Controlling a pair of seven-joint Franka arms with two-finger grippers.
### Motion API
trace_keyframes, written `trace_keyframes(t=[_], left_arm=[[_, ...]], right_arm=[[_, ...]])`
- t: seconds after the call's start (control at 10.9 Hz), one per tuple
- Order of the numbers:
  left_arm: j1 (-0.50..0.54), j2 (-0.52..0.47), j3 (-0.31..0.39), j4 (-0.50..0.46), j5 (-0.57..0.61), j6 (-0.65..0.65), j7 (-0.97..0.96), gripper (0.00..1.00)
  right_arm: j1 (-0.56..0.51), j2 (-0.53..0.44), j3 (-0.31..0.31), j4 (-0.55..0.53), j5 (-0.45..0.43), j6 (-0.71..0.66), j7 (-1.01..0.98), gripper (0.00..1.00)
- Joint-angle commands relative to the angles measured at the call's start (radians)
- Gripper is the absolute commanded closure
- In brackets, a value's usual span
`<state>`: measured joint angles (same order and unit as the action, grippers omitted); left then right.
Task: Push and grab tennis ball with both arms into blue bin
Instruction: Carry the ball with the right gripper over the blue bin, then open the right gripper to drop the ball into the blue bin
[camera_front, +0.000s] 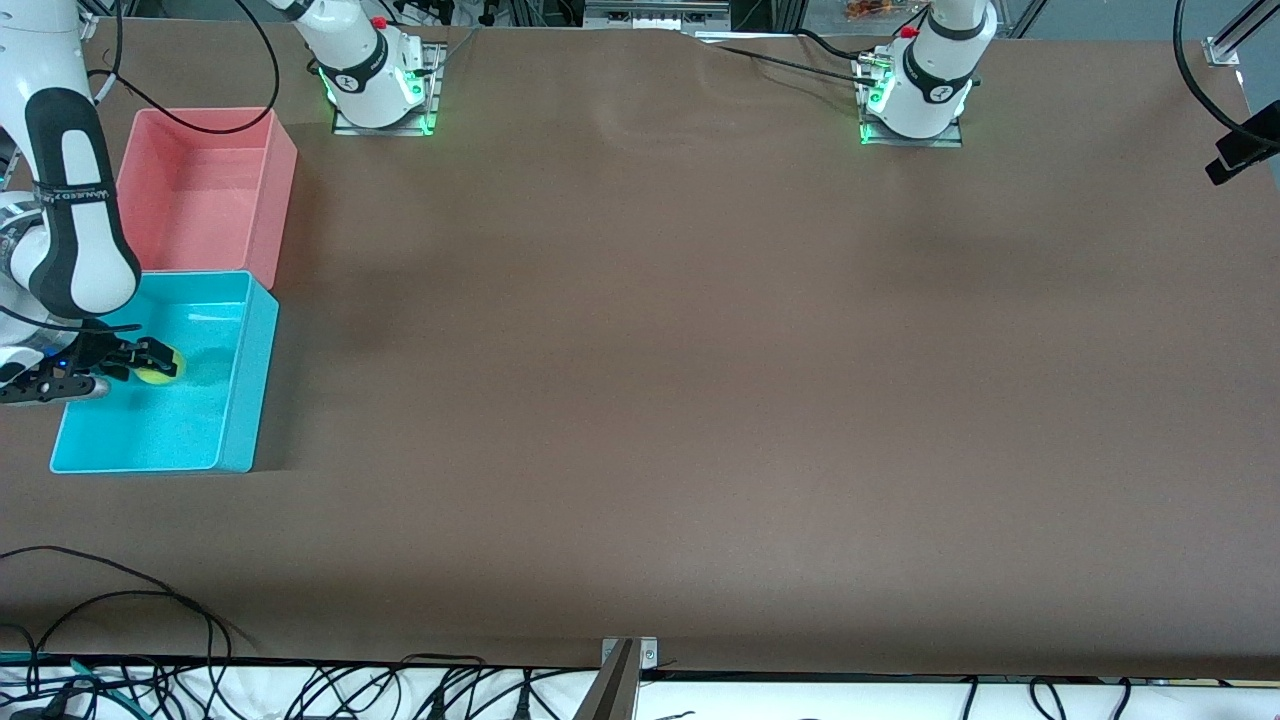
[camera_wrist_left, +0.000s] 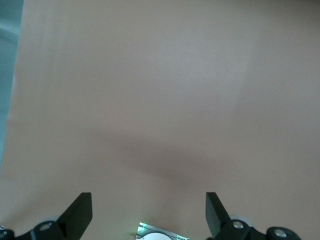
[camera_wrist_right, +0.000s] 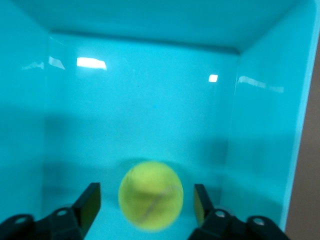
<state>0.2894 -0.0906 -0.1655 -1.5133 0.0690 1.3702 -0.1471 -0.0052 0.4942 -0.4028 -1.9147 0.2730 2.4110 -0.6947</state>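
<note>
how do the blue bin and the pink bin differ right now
The blue bin is cyan and lies nearer the front camera; the pink bin is salmon and lies farther. The right gripper and tennis ball are over the blue bin; nothing shows in the pink. Both are similar-sized rectangular tubs, side by side.

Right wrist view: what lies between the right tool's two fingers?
The tennis ball, with visible gaps beside both fingers, over the blue bin floor. The right tool is open.
</note>
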Motion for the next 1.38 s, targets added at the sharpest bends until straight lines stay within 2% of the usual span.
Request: trace_keyframes(t=[0.0,0.46,0.64,0.83,1.01,1.28], left_arm=[[0.010,0.000,0.011,0.074,0.006,-0.005,0.029,0.00],[0.008,0.000,0.008,0.070,0.005,-0.008,0.021,0.00],[0.010,0.000,0.012,0.068,0.008,-0.022,0.020,0.00],[0.031,0.000,0.017,0.068,0.005,-0.023,0.023,0.00],[0.031,0.000,0.009,0.068,0.003,-0.023,0.018,0.00],[0.043,0.002,0.018,0.065,0.005,-0.033,0.026,0.00]], right_arm=[[0.027,-0.065,0.001,-0.030,0.012,-0.006,-0.008,0.00],[0.036,-0.186,0.001,-0.012,-0.001,-0.108,-0.009,0.00],[0.036,-0.216,-0.002,0.026,-0.012,-0.195,-0.011,0.00],[0.036,-0.271,0.002,0.068,-0.118,-0.254,-0.006,0.00],[0.047,-0.310,0.001,0.097,-0.130,-0.318,-0.003,0.00],[0.051,-0.370,0.002,0.100,-0.181,-0.332,-0.002,0.00]])
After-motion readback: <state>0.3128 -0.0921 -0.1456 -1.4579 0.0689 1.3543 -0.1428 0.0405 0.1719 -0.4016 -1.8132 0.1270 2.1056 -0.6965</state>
